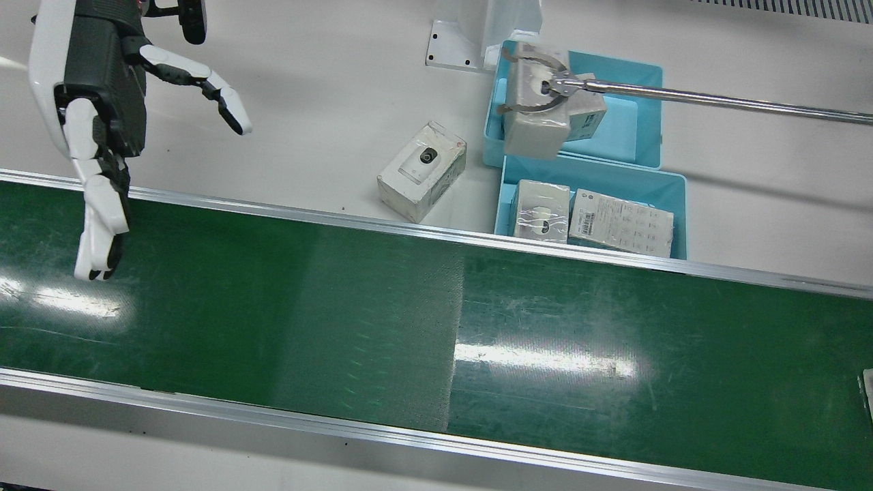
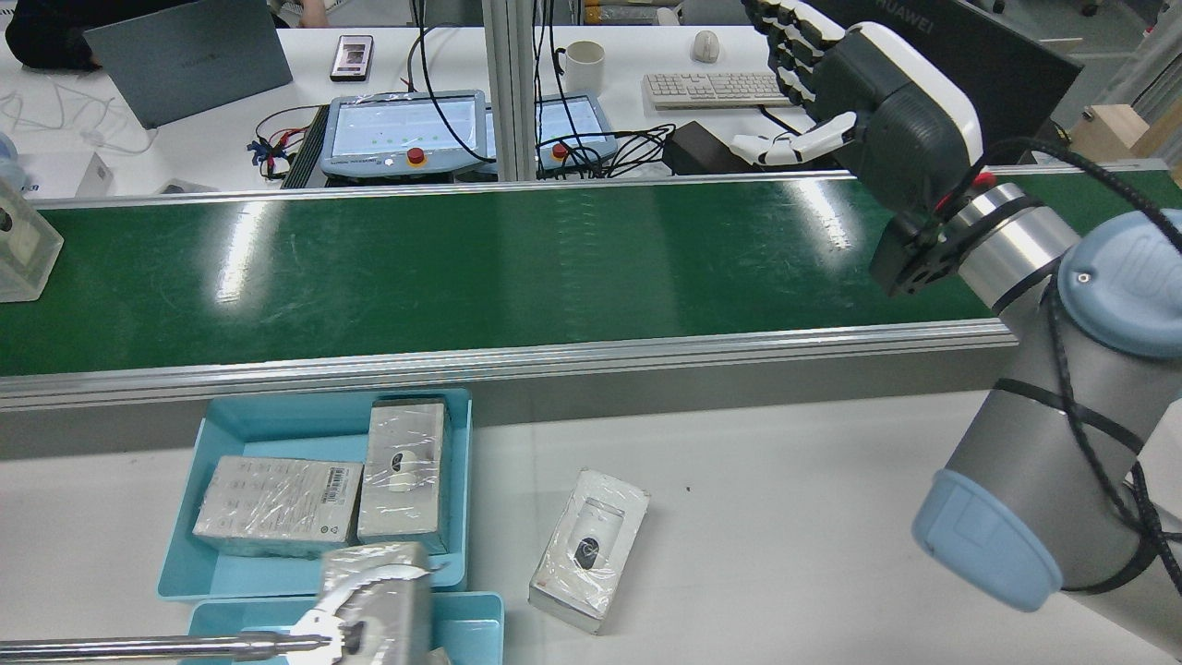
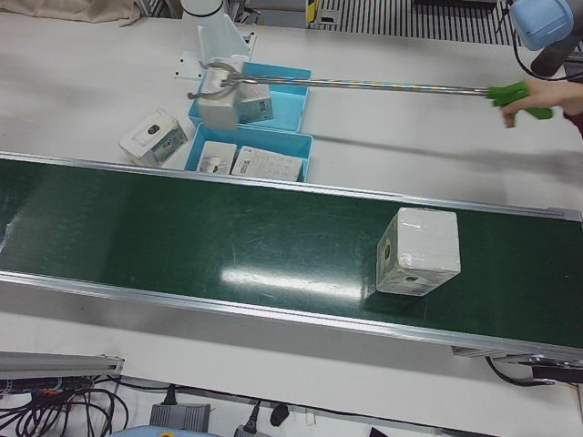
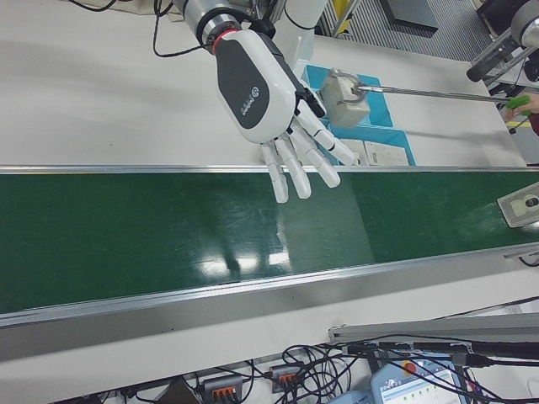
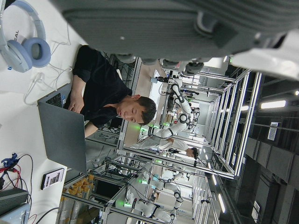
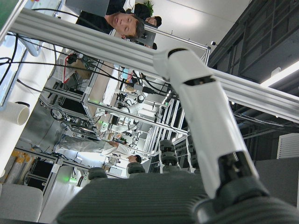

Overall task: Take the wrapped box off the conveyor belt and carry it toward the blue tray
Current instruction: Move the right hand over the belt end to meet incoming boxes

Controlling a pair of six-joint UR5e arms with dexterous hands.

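A wrapped white box [image 3: 417,250] stands on the green conveyor belt [image 1: 436,320] at the robot's left end. It shows at the belt's edge in the rear view [image 2: 23,245] and the right-front view [image 4: 522,204]. My right hand [image 1: 102,136] is open and empty, fingers spread, above the belt's other end, far from the box; it also shows in the rear view [image 2: 859,92] and the right-front view [image 4: 278,109]. Two blue trays [image 1: 614,172] sit on the table behind the belt. The left hand view shows the palm and fingertips of my left hand [image 5: 187,28], and a man at a laptop.
A person's long grabber tool [image 1: 716,99] holds another wrapped box [image 1: 545,109] over the back tray [image 1: 631,133]. The near tray holds two wrapped boxes [image 1: 542,211]. One more box [image 1: 423,170] lies on the table beside the trays.
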